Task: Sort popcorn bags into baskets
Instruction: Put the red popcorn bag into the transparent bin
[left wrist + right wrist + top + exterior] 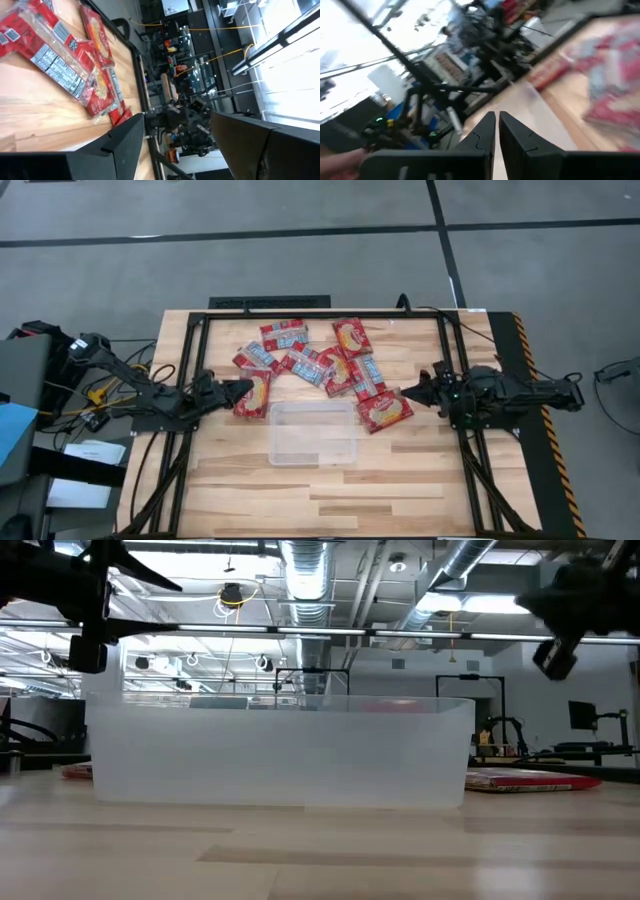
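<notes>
Found the jaws of the left gripper [246, 388] spread wide and gripping nothing. Hovered well above the wood near the table's [400, 480] left edge, tips pointing inward and over the left bag [254, 394]. Lay that bag flat, red and yellow, just beside the basket's far left corner, outside it. Showed in the left wrist view the two dark fingers [125, 142] well apart, with bags on the wood ahead of them.

Lay the other bags [307, 365] in a loose cluster on the table's far half, between the far edge and the basket, several overlapping, some showing light blue panels. Sat every bag on the wood, outside the basket.

Stood the basket [273, 435], clear and rectangular, near the table's middle, toward the near edge. Filled the middle of the low view with its frosted wall, a red packet lying flat on either side of it.

Rested the right bag [383, 411] flat and tilted, touching or just beside the basket's far right corner.

Hung the right gripper [405, 392] toward the table's right edge, tips aimed inward and near that bag's far end. Kept only a thin slit between its jaws, barely parted, with nothing held.
</notes>
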